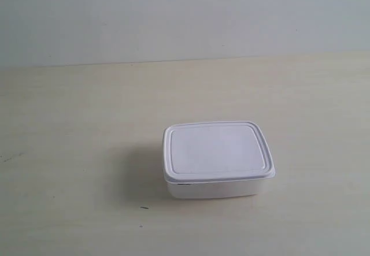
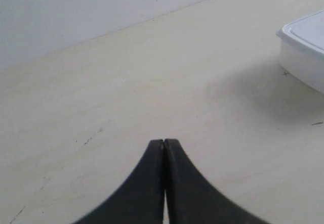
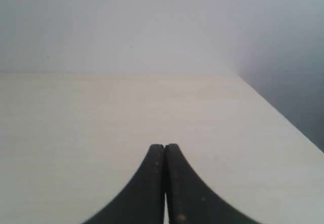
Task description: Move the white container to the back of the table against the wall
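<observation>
Box: small rectangular white plastic food box with rounded corners; flat on the desk, at about 5 o'clock from the middle of the exterior view; long sides lying roughly 3 to 9 o'clock.
Lid: flat, rimmed, white snap-on lid; seated on the box, closed all round as far as visible.
Desk: wide pale beige wood-grain desk; carries the box only by its base.
Wall: plain pale grey-white wall; meets the desk's far edge toward 12 o'clock; well apart from the box, broad stretch of desk between.
Shadow: soft grey patch on the desk at the box's 9 o'clock side.
Marks: tiny dark speck near the box, at its 8 o'clock.
Left jaws: black, curved, clenched tip to tip, gripping nothing; over the desk, well apart from the box, one corner of which shows in the left wrist view.
Right jaws: black, curved, clenched tip to tip, gripping nothing; over the desk, pointing toward the wall.
</observation>
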Available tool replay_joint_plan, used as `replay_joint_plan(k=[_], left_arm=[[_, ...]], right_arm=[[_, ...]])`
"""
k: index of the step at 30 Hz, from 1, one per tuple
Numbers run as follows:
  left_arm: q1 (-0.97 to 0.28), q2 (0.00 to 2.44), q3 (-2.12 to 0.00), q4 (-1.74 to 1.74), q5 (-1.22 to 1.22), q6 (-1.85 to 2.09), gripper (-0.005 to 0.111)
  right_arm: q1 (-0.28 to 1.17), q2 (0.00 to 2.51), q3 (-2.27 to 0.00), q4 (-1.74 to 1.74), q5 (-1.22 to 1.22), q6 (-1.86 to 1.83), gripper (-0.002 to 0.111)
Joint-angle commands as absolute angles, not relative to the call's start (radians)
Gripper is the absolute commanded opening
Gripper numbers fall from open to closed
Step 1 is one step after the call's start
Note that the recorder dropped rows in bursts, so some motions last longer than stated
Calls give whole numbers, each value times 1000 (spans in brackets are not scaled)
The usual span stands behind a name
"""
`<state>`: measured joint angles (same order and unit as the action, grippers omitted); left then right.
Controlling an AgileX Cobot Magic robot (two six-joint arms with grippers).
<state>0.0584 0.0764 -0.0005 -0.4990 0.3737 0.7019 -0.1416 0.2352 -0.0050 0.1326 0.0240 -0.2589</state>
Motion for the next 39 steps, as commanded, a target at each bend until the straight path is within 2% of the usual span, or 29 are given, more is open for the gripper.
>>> replay_joint_plan(k=[1,9,16,20,22,28,39], left_arm=[[60,73,0,-497,378,703,0],[60,73,0,-505,378,701,0],[60,73,0,-328,313,826,0],[60,73,0,-621,260,832,0],[60,73,0,-639,233,827,0],[60,73,0,-1152,173,827,0],[60,73,0,-1166,176,831,0]], right_arm=[[-145,230,0,122,-22,-261,0],[-145,230,0,132,-89,-261,0],[-145,230,0,179,-97,-230,0],[-145,230,0,321,-102,-62,0],[-145,230,0,328,-102,-41,0],[-145,230,0,328,-108,12,0],[-145,230,0,328,-111,12,0]])
